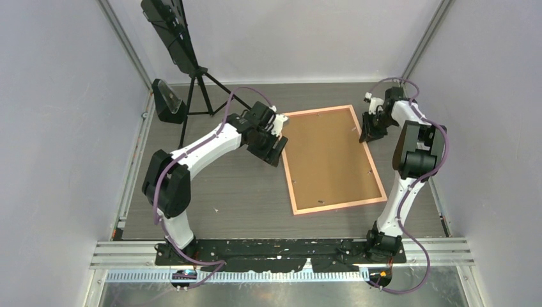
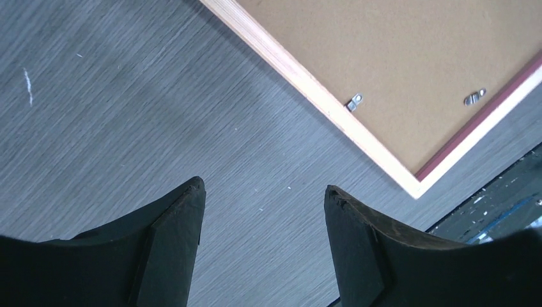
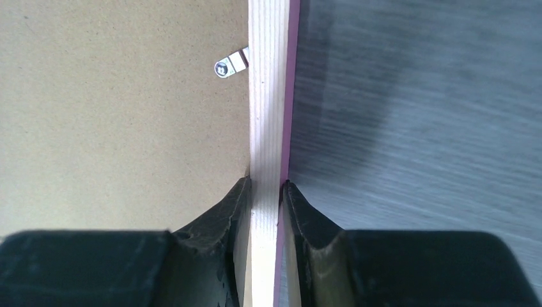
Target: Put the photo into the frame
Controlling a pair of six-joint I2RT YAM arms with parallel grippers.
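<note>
The frame lies face down on the grey table, its pale wooden rails around a brown backing board. The photo is hidden. My right gripper is at the frame's right rail near the far corner. In the right wrist view it is shut on that rail, one finger on the board side and one on the pink outer edge. My left gripper hovers just off the frame's left rail. In the left wrist view it is open over bare table, with the frame's rail ahead and to the right.
Small metal turn clips sit on the backing board by the rails. A black tripod with a dark panel and a black stand occupy the back left. Grey walls close in on both sides. A black strip runs along the table's near edge.
</note>
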